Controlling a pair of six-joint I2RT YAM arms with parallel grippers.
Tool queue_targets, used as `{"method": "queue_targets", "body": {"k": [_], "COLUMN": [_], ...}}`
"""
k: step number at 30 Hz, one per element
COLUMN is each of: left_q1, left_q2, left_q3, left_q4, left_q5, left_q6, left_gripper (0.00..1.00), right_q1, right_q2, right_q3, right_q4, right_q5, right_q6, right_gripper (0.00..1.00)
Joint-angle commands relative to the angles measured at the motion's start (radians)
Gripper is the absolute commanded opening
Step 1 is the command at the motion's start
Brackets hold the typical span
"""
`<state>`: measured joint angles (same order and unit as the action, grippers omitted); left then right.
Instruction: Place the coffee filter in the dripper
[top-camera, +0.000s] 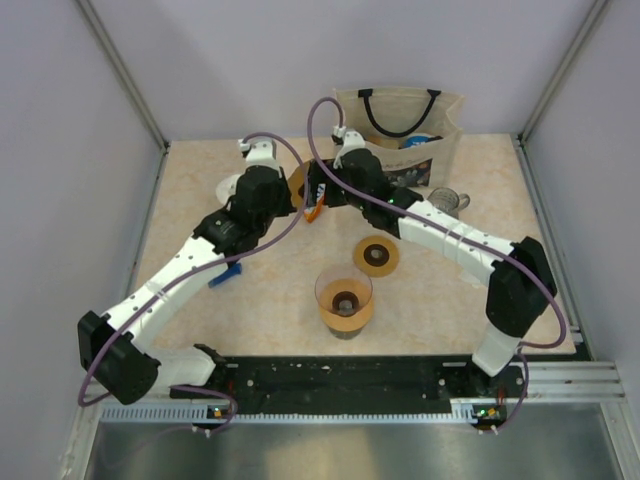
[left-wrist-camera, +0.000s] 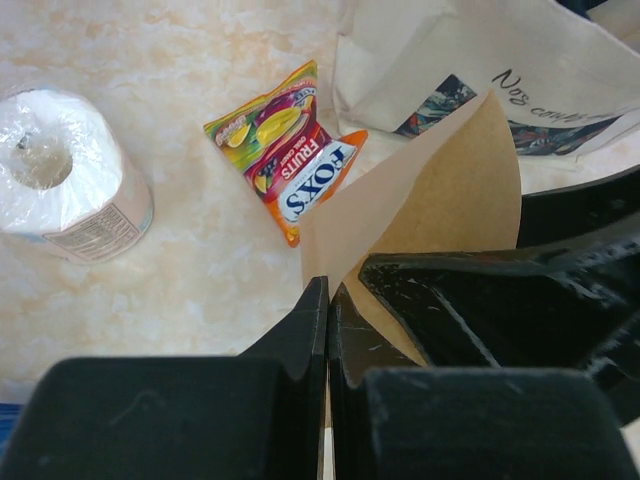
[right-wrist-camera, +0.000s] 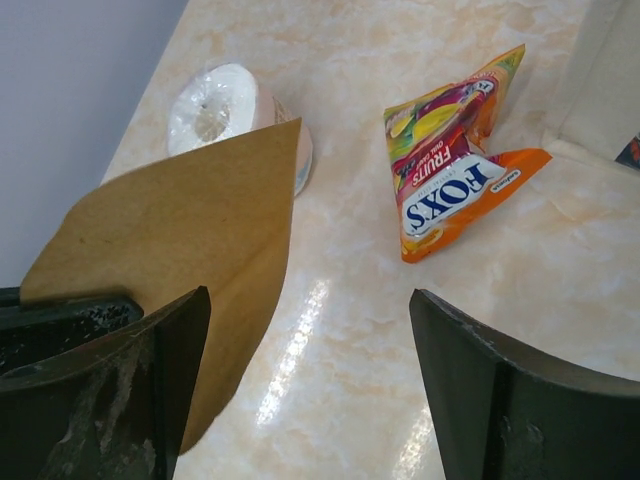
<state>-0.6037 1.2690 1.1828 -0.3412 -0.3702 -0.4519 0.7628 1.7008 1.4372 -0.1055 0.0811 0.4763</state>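
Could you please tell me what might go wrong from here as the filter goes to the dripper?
The left tool pinches the coffee filter only near one edge, so the thin paper could slip or tear.
The filter looks folded flat and may not seat in the dripper unless opened.
The open right tool sits close beside it and could crumple it when closing.

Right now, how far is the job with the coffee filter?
Done: the left gripper is shut on the coffee filter. In hand: it holds the filter beside the open right gripper. Left: carry it to the dripper and set it inside.
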Motion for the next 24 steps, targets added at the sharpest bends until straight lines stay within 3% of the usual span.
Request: {"method": "queue_targets", "body": {"k": [1,6,13,21,24], "left_q1": [-0.021,-0.027,-0.028,-0.027,-0.024], "left_q2": [-0.008,-0.011,-0.014,-0.008,0.001], "left_q3": [0.046,0.043,0.046,0.047,0.057], "left_q4": [0.09,0.09,0.053,0.047,0.038], "left_q5": [-0.025,-0.053,-0.182,-0.24,-0.239], "left_q6": [-0.018,-0.016,-0.079,-0.114,-0.119], "left_gripper": [0.0,0.0,0.0,0.0,0.0], "right_q1": [-0.017,-0.023,-0.025,-0.034,-0.037], "right_q2": [0.04,0.053,0.013,-0.062,-0.069], "right_q3": [0.095,0.109,0.049,-0.043,-0.049], "right_q4": [0.003,0.001,0.001,0.007,0.007], "right_q5": [0.016,0.052,0.081,0.129,0.099], "right_q6": [0.033,0.058,0.038,0.01,-0.005], "right_gripper": [0.78,0.73,0.55,0.2,0.16]}}
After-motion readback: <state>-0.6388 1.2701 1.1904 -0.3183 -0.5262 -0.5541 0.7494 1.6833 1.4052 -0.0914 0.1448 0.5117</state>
